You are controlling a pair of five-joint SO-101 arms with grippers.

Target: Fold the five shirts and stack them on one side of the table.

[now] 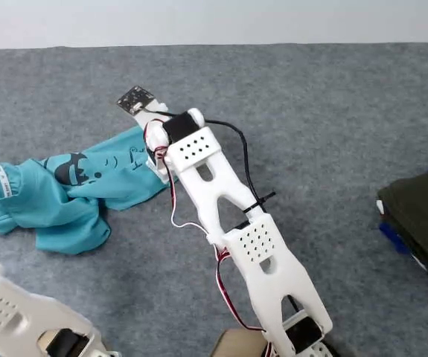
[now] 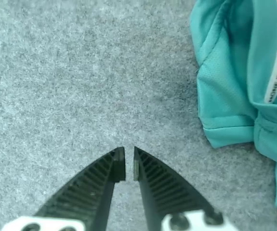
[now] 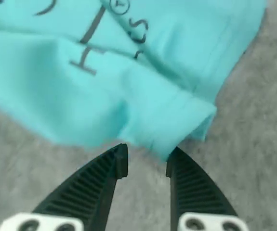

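Right gripper (image 3: 148, 166): jaws stood apart, at the doubled hem of the teal shirt (image 3: 128, 72). Left gripper (image 2: 129, 163): jaws together, over the grey felt table (image 2: 56, 72). Shirt: lay crumpled, left of centre; thin limp knit, light, probably saggy; best pinched at hem or shoulder seams

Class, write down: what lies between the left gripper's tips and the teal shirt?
Only bare grey table covering lies between the left gripper and the teal shirt. The left wrist view shows this stretch.
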